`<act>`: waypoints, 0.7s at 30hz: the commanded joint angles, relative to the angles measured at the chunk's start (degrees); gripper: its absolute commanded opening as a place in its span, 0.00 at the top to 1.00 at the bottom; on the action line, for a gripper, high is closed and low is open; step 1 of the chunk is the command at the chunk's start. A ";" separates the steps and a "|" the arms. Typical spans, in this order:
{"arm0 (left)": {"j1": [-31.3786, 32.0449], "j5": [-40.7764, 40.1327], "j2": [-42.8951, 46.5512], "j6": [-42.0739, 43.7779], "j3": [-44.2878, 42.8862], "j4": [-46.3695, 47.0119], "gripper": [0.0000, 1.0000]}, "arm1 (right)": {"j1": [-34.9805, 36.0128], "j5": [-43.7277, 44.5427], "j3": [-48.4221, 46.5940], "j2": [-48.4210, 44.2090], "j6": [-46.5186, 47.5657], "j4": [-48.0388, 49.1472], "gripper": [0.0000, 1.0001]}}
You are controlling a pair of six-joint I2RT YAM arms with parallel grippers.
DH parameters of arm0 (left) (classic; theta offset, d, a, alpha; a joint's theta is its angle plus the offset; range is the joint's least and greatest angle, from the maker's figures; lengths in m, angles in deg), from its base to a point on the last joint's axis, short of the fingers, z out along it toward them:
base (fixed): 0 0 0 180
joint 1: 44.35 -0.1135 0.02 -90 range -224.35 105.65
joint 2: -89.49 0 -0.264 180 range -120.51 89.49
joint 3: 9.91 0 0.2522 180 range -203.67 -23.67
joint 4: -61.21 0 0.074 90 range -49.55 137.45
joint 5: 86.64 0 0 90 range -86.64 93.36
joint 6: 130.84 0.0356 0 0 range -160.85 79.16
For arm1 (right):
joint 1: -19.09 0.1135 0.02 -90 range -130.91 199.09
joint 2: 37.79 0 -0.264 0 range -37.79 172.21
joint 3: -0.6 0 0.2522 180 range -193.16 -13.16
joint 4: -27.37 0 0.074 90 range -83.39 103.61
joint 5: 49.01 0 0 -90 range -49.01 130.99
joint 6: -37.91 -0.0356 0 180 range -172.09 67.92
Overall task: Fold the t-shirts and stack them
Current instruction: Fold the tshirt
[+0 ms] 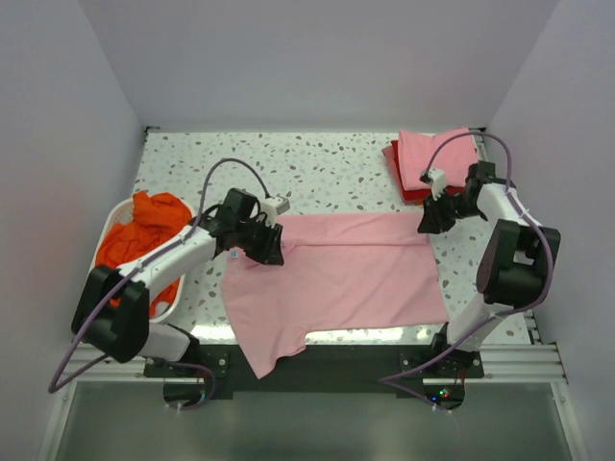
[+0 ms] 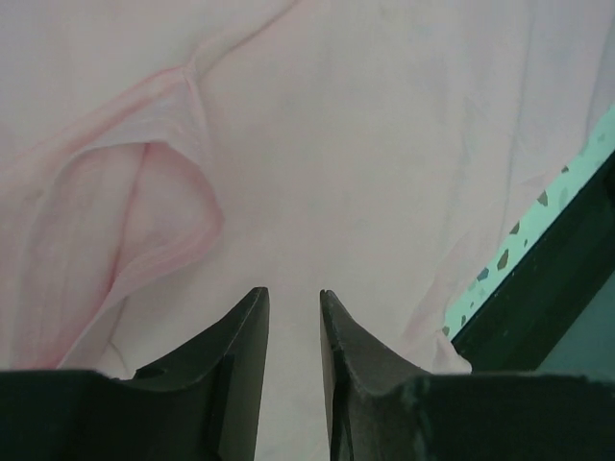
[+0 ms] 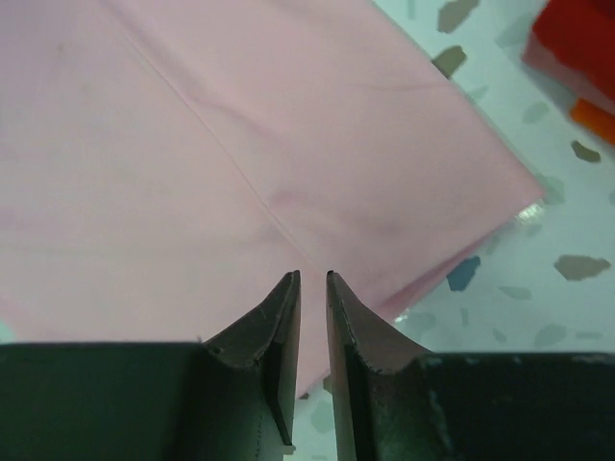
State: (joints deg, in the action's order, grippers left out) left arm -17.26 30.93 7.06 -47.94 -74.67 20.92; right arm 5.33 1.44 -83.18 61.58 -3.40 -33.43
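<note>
Left tool point(image 2: 293, 293) and right tool point(image 3: 312, 277) both narrow, empty, over pink shirt point(image 1: 356, 274). Sleeve point(image 1: 261, 351) overhangs table point(image 1: 327, 173) edge; its weight could skew the fold.

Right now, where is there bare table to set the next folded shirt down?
Best patch: the far strip of table, between the basket and the folded stack, beyond the spread pink shirt. Crowded: the middle under that shirt, and the gaps beside it, where the left arm and right arm reach in.

We read no text, label or number; print on the light pink cotton t-shirt point(image 2: 384, 144) may be too small.
</note>
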 commanded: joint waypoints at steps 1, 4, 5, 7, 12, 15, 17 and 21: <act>-1.07 -14.68 7.63 -6.61 2.65 5.87 0.68 | 4.25 -3.60 -0.39 -0.84 -1.84 -1.12 0.79; -4.49 -18.25 7.21 -7.58 2.14 6.40 0.68 | 6.89 -3.78 0.23 -1.72 -3.86 0.46 0.79; -5.63 -18.34 5.37 -7.67 1.61 6.22 0.68 | 7.34 -3.78 0.23 -1.99 -4.91 0.90 0.79; -7.57 -18.34 2.73 -7.06 -0.66 5.96 0.68 | 7.95 -4.13 0.32 -1.99 -5.62 1.69 0.79; -8.37 -15.64 -8.08 -4.25 -7.69 5.17 0.69 | 8.05 -3.96 0.76 -1.55 -6.06 1.87 0.79; -8.28 -12.12 -13.09 -2.14 -10.51 3.50 0.68 | 8.05 -3.78 1.20 -1.73 -5.97 2.05 0.79; -8.28 -11.14 -15.03 -0.91 -10.96 2.79 0.67 | 8.05 -3.78 1.46 -1.81 -5.97 2.22 0.79; -8.28 -10.61 -16.97 0.15 -11.14 1.83 0.63 | 8.05 -4.13 1.38 -1.46 -6.23 2.49 0.79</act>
State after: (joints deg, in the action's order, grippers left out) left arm -25.54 18.04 -9.23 -50.21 -83.53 23.83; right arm 13.44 -0.66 -81.91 61.56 -9.06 -32.23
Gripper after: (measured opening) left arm 0.363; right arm 0.211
